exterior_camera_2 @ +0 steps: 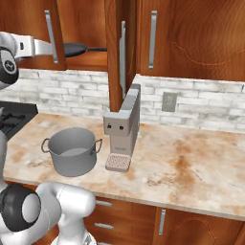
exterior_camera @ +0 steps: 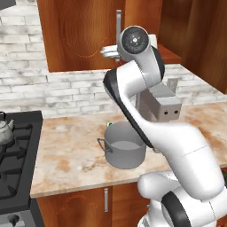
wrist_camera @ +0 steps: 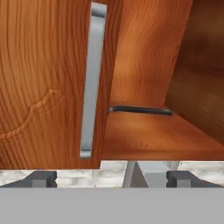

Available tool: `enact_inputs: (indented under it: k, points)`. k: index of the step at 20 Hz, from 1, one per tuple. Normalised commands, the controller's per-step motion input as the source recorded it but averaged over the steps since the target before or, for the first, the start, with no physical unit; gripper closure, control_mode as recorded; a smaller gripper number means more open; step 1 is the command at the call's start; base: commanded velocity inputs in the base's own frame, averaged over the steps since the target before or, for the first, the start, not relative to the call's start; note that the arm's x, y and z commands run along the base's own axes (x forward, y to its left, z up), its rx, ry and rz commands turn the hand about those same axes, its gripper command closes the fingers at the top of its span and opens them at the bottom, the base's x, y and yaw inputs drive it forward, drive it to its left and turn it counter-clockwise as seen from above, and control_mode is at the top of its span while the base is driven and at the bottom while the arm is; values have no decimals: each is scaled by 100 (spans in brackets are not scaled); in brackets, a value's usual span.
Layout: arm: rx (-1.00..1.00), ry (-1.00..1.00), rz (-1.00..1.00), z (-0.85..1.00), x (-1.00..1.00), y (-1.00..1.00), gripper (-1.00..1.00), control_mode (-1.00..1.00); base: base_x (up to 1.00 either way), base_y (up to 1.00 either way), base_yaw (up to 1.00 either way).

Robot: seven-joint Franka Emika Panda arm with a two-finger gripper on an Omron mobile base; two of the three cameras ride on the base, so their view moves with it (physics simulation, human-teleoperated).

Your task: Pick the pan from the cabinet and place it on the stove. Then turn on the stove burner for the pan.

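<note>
Both fingertips (wrist_camera: 41,178) of my claw (wrist_camera: 111,179) sit at the bottom of the hand view, spread wide apart with nothing between them. Going left to right above them: a closed cabinet door (wrist_camera: 43,78) with its long silver bar handle (wrist_camera: 91,83), then the open compartment of the cabinet (wrist_camera: 144,52), where the pan (wrist_camera: 140,110) lies on the shelf (wrist_camera: 153,135), seen edge-on as a thin dark strip. From the right base view, the pan's dark bowl (exterior_camera_2: 75,48) rests on that shelf, handle pointing right. Below, on the counter (exterior_camera_2: 191,167), a grey pot (exterior_camera_2: 72,151) stands just left of a coffee machine (exterior_camera_2: 122,127). From the left base view, the stove (exterior_camera: 17,155) sits at the far left with a kettle (exterior_camera: 4,131) on it
</note>
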Motion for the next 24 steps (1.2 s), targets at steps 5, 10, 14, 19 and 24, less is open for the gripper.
enact_inputs:
  k: [5, 10, 14, 19, 24]
  points:
    - [2, 1, 3, 2, 55, 5, -100, -100, 0, 0, 0]
    - [7, 0, 1, 0, 65, 0, -100, -100, 0, 0, 0]
    - [4, 1, 0, 0, 62, 5, -100, -100, 0, 0, 0]
    - [0, 3, 0, 0, 52, 12, -100, -100, 0, 0, 0]
    - [0, 3, 0, 0, 45, 11, 100, -100, 0, 0, 0]
